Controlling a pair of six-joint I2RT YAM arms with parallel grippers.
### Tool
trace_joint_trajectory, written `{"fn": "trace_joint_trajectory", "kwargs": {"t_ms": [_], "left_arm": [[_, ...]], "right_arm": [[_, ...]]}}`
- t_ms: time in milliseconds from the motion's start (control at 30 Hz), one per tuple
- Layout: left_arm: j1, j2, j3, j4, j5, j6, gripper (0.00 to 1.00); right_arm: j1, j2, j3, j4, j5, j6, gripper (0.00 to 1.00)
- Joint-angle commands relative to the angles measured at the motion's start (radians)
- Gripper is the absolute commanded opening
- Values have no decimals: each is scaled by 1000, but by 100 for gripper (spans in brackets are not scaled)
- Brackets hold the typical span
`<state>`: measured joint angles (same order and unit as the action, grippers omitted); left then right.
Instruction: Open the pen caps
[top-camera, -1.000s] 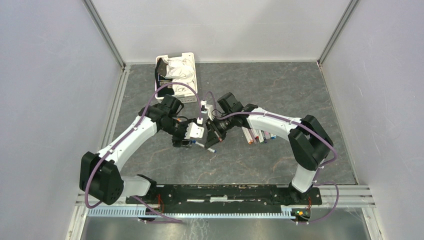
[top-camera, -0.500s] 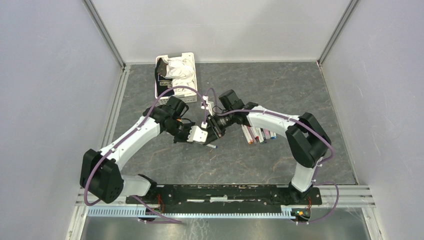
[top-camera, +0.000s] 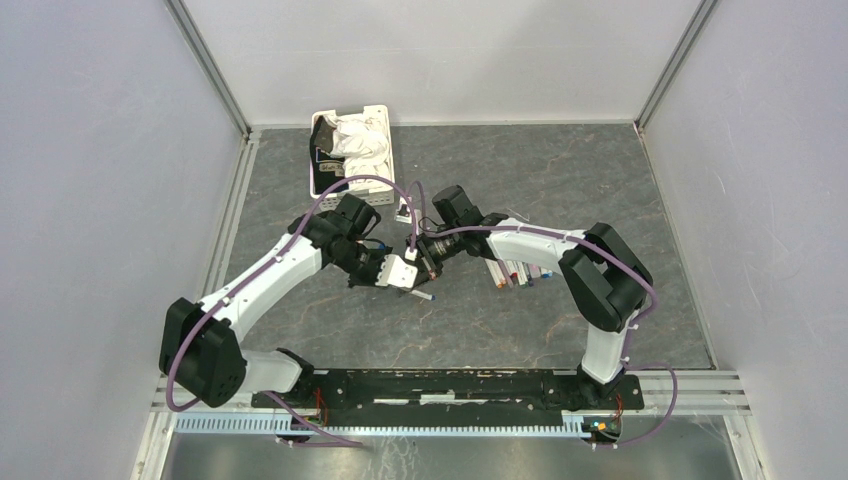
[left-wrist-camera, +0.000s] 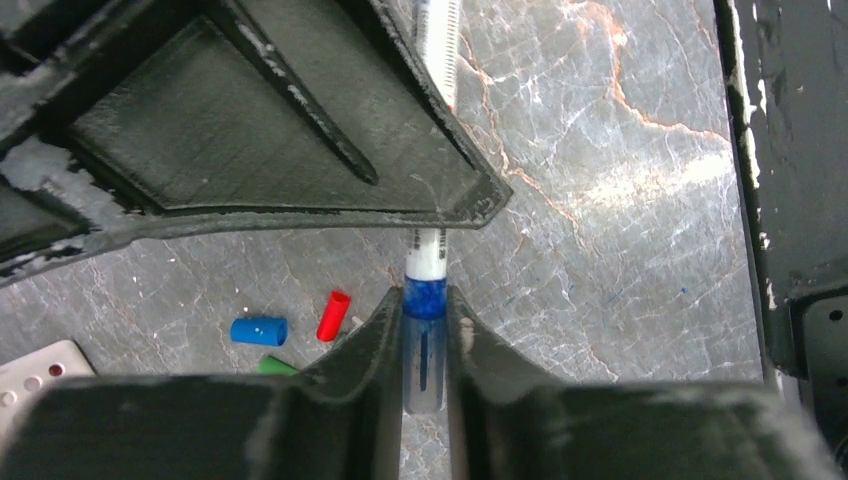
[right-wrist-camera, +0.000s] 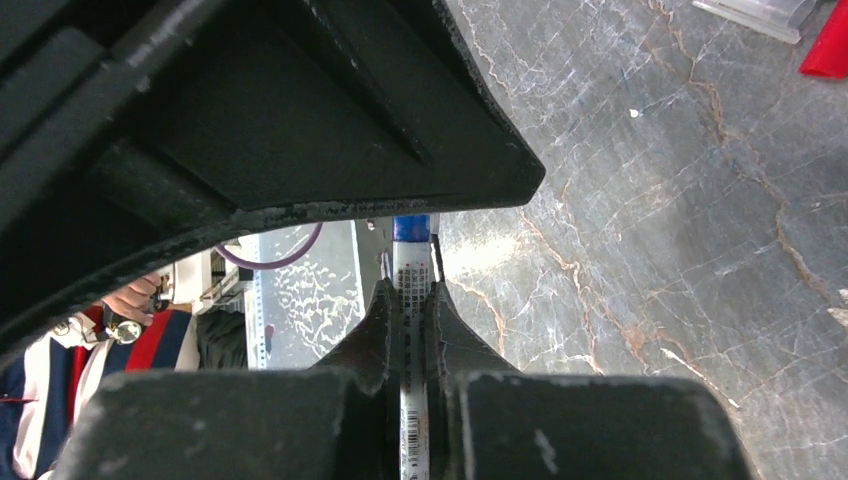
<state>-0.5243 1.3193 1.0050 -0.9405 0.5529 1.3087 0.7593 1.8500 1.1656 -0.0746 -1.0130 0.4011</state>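
Left of the grey table's (top-camera: 600, 170) middle we find both arms meeting. The right gripper (right-wrist-camera: 410, 298) clamps the pen (right-wrist-camera: 411, 265) by its white barrel — the left gripper (left-wrist-camera: 425, 300) pinches its blue cap (left-wrist-camera: 424, 345), still on. Nearby lie a loose blue cap (left-wrist-camera: 259, 330) and a red cap (left-wrist-camera: 334, 315).

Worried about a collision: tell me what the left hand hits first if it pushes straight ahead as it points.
The right hand, facing it close ahead; both grip one pen, the left hand on its blue cap. Depth is unclear, but the gap looks small.
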Motion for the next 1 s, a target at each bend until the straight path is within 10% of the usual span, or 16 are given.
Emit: {"fn": "trace_joint_trajectory", "kwargs": {"t_ms": [0,267,700,967], "left_arm": [[-5,-33,31,34,60,-46,77],[-6,1,54,-6,114,-37,73],[-6,-1,32,-8,81,-22,19],[-8,3,58,-42,102,-9,5]], "right_arm": [[5,-10,-14,67,-27,30,0],[6,-11,-24,118,-54,53,0],[2,-8,-29,136,-45,75,0],[56,39,10,199,-67,143,34]]}}
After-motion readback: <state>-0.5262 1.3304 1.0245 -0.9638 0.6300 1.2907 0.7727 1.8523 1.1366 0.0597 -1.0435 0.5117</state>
